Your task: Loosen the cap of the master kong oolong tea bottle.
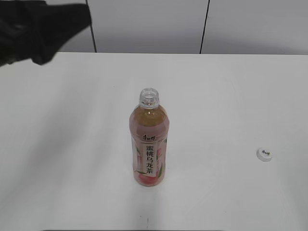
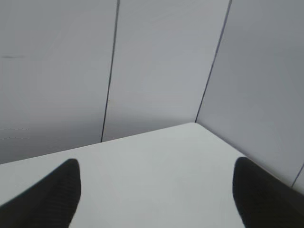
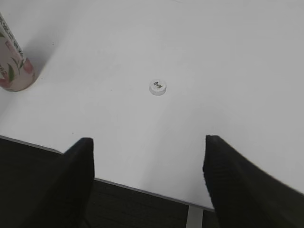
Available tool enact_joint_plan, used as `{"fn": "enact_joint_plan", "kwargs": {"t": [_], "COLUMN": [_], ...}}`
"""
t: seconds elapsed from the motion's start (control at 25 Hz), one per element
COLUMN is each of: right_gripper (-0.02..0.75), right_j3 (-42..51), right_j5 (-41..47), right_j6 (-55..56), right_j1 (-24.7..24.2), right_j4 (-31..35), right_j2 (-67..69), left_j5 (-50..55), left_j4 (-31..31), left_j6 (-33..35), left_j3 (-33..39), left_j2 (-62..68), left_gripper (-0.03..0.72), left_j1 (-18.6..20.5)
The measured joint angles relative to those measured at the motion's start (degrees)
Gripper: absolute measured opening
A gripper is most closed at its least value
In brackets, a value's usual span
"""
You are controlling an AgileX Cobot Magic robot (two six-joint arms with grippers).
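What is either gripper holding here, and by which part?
Nothing. The left gripper and right gripper are open and empty; the cap lies on the table.

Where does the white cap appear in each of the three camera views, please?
Exterior view: the cap lies on the white table, far right, apart from the oolong tea bottle.
Left wrist view: not in it.
Right wrist view: cap near the centre, above the open fingers.
Shared landmark: the bottle, at the right wrist view's left edge.

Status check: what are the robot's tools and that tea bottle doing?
Both tools open, empty. Bottle upright, neck bare. Cap off, lying on table to its right. Nothing in the way.
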Motion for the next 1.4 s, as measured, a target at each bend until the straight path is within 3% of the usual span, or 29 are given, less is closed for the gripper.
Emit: {"fn": "enact_joint_plan", "kwargs": {"t": [0.12,0.28,0.48,0.76,1.0,1.16,1.4], "right_gripper": [0.544,0.544,0.544,0.544,0.544,0.544,0.544], "right_j3": [0.0,0.0,0.0,0.0,0.0,0.0,0.0], "right_j5": [0.0,0.0,0.0,0.0,0.0,0.0,0.1], "right_j6": [0.0,0.0,0.0,0.0,0.0,0.0,0.0], "right_j1": [0.0,0.0,0.0,0.0,0.0,0.0,0.0], "right_j4": [0.0,0.0,0.0,0.0,0.0,0.0,0.0], "right_j2": [0.0,0.0,0.0,0.0,0.0,0.0,0.0], "left_j5": [5.6,16.5,37.1,71.5,87.9,90.2,86.5], "left_j4": [-8.3,-17.1,-26.5,-28.8,-31.4,-31.4,-30.2], "left_j6": [3.3,15.4,25.9,30.9,33.7,34.6,34.9], "left_j3": [0.0,0.0,0.0,-6.3,-10.6,-9.9,-3.2], "left_j2": [-4.9,-13.0,-23.8,-40.8,-47.6,-47.9,-47.9], "left_gripper": [0.581,0.558,0.552,0.552,0.552,0.552,0.552], "left_j1": [-0.1,-1.3,-2.6,-2.6,-2.6,-2.6,-2.6]}}
